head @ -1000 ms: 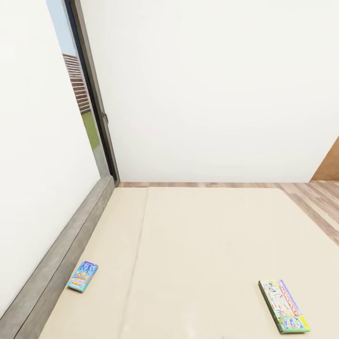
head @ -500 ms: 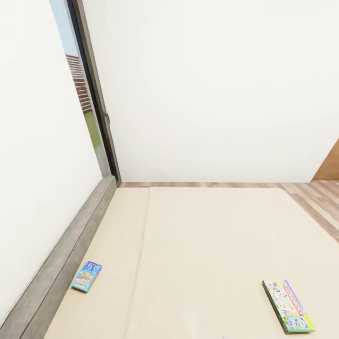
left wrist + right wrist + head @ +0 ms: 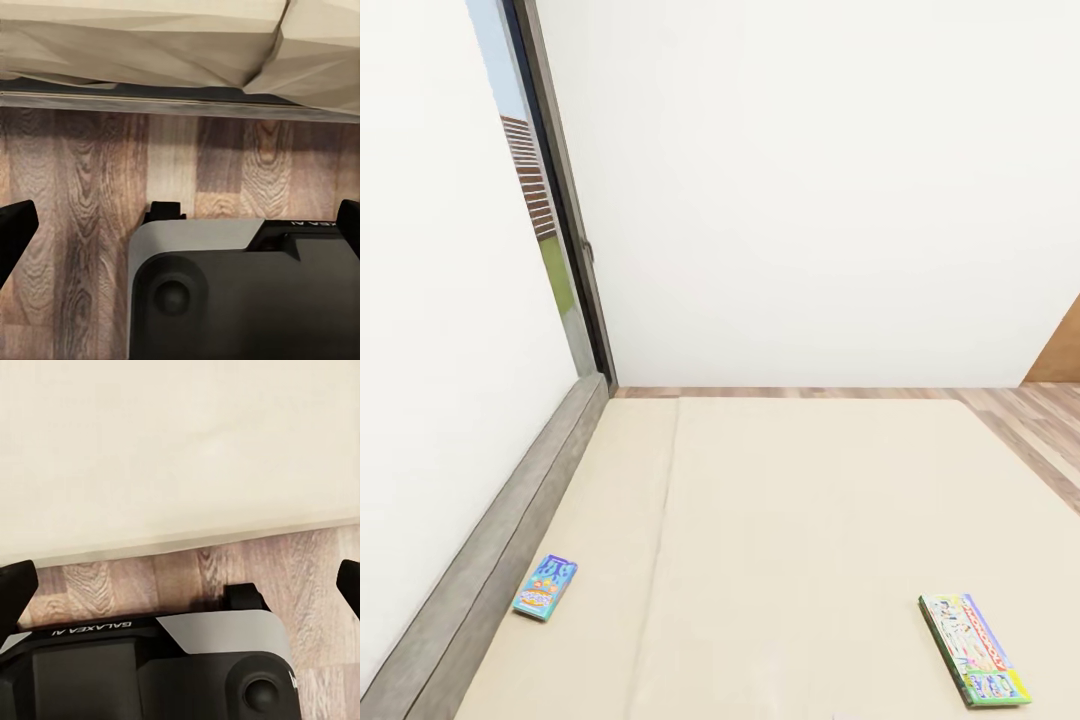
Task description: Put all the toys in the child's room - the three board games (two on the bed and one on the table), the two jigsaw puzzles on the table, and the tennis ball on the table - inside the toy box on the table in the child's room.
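From the head camera I look down over the bed (image 3: 810, 520), a wide, matte beige mattress with one faint seam running its length and a grey, wood-grained headboard (image 3: 490, 560) along its left edge. Two board games lie flat on it, well apart: the small blue box with cartoon art (image 3: 545, 587) close beside the headboard, and a longer box with a green rim and pale printed top (image 3: 972, 648) near the right (its print is too small for me to read). Beyond the mattress runs striped wood flooring (image 3: 1020, 415), then plain white walls and a dark-framed window (image 3: 550, 220).

The left gripper (image 3: 180, 225) hangs over brown plank floor beside the bed's creased beige side; its dark fingertips sit at the frame's two edges, so the jaws are spread wide and hold nothing. The right gripper (image 3: 180, 585) hangs likewise, fingers wide apart, empty, over the floor at the mattress edge.
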`<state>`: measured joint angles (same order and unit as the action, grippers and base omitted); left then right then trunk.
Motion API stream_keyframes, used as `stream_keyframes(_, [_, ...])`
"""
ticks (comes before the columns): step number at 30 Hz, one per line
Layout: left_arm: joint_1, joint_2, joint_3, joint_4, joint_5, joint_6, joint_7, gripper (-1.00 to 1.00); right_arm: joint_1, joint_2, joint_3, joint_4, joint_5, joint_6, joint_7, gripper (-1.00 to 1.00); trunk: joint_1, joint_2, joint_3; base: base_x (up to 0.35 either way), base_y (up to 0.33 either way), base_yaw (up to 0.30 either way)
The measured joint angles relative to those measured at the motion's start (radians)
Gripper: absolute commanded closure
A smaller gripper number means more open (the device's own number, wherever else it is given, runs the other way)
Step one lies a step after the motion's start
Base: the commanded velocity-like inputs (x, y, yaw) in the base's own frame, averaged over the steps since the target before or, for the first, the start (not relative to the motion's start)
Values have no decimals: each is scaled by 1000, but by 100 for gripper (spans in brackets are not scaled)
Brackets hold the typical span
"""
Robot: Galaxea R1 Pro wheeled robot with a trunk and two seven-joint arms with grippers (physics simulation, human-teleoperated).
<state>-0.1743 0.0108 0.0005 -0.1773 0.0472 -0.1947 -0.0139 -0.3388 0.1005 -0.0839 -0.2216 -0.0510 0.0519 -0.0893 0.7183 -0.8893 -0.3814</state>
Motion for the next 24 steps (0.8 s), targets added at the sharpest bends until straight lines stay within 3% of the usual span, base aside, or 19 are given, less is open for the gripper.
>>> stream_keyframes(14, [0, 13, 2, 0, 3, 0, 0, -100, 0, 0, 0, 0, -2, 2, -1, -100, 0, 0, 0, 0, 4, 0])
stream_keyframes(24, [0, 13, 1, 0, 2, 0, -1, -100, 0, 0, 0, 0, -2, 2, -1, -100, 0, 0, 0, 0, 132, 0])
